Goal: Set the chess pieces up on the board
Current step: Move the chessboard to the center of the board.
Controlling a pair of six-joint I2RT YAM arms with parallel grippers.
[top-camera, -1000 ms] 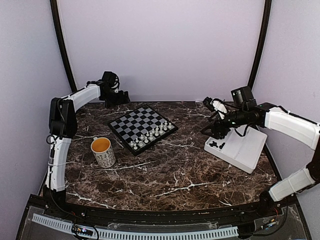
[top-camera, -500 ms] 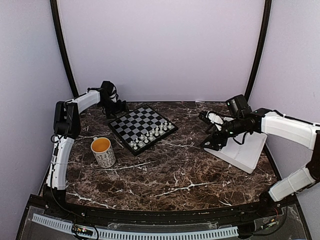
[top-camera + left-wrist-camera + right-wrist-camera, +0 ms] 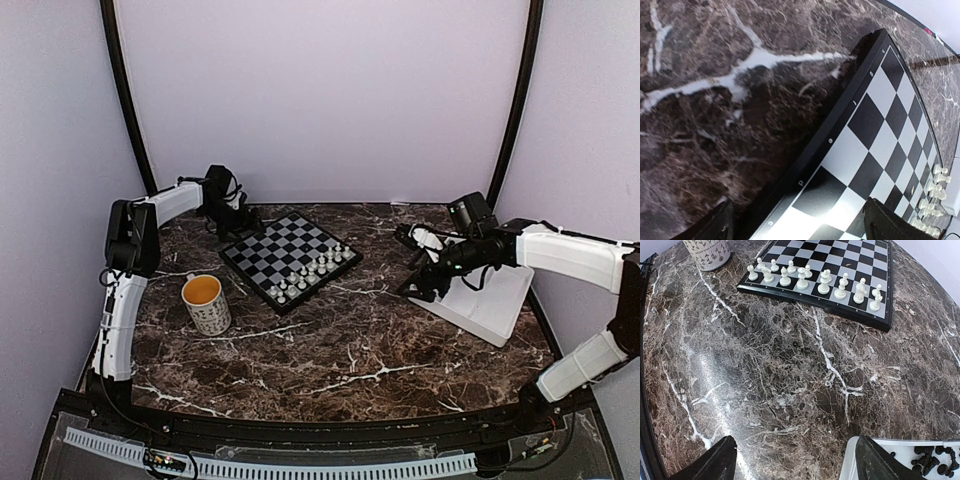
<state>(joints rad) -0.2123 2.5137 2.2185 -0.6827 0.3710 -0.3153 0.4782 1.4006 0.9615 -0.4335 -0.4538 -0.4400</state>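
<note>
Chess pieces [image 3: 930, 459], black, are gathered in the white tray [image 3: 495, 305] right of the board [image 3: 290, 258] on the table [image 3: 330, 350]. Left gripper [image 3: 800, 227] is spread wide at the board's edge; right gripper [image 3: 795, 462] is spread wide beside the tray, nothing held

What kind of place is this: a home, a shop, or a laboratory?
Probably a robot laboratory booth: the left arm and right arm are bolted to a marble-patterned table, plain pale walls close it in, and a board, mug and tray sit on it.
</note>
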